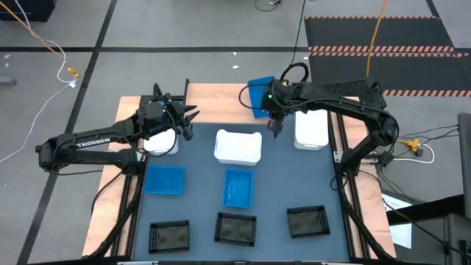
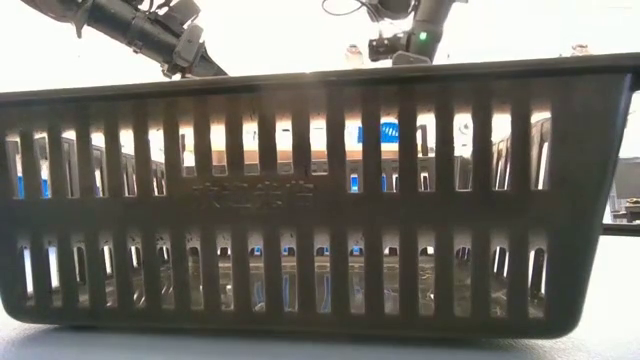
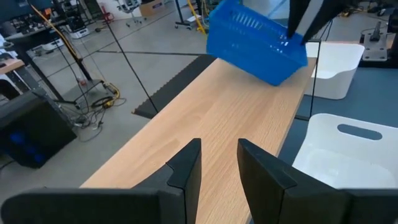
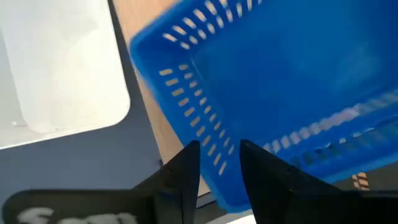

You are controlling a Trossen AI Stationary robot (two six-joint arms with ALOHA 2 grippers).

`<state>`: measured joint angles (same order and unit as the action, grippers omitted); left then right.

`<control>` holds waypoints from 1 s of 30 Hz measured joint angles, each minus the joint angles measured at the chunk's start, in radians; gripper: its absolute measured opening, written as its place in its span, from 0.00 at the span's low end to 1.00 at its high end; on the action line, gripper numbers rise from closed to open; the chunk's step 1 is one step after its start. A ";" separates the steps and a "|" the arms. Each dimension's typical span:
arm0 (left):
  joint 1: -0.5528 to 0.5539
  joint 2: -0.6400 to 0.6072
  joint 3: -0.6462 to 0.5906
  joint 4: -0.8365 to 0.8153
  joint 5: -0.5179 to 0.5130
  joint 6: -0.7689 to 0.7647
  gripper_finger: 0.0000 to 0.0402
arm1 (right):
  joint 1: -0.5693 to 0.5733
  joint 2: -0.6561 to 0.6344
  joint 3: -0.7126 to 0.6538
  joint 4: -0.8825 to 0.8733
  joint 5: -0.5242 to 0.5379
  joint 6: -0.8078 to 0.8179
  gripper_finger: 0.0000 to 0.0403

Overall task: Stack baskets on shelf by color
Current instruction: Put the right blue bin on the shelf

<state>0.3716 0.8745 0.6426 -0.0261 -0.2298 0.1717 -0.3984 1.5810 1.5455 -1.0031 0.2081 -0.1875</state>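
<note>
Light-wood shelf (image 1: 213, 103) lies under a tilted blue basket (image 1: 259, 96); right gripper (image 4: 217, 163) holds its rim.

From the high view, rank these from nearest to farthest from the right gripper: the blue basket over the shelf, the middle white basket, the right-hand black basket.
Measured from the right gripper:
1. Blue basket over the shelf, tilted, held by the gripper.
2. Middle white basket, on the mat toward the left arm's side.
3. Right-hand black basket, in the front row.

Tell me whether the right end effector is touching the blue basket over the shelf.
Yes. In the left wrist view the right end effector meets the tilted blue basket's rim; the right wrist view shows its fingers over the wall.
</note>
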 joint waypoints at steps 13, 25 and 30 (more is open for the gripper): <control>0.000 0.000 0.000 0.029 0.000 0.017 0.26 | 0.034 -0.023 -0.019 0.100 0.001 -0.006 0.26; 0.000 0.000 0.000 0.028 0.000 0.007 0.26 | 0.032 -0.098 -0.019 0.189 0.031 -0.088 0.27; 0.000 0.000 0.000 0.028 0.000 0.006 0.26 | 0.029 -0.138 -0.019 0.240 0.011 -0.148 0.27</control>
<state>0.3715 0.8749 0.6426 0.0017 -0.2294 0.1775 -0.3695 1.4426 1.5265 -0.7629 0.2194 -0.3350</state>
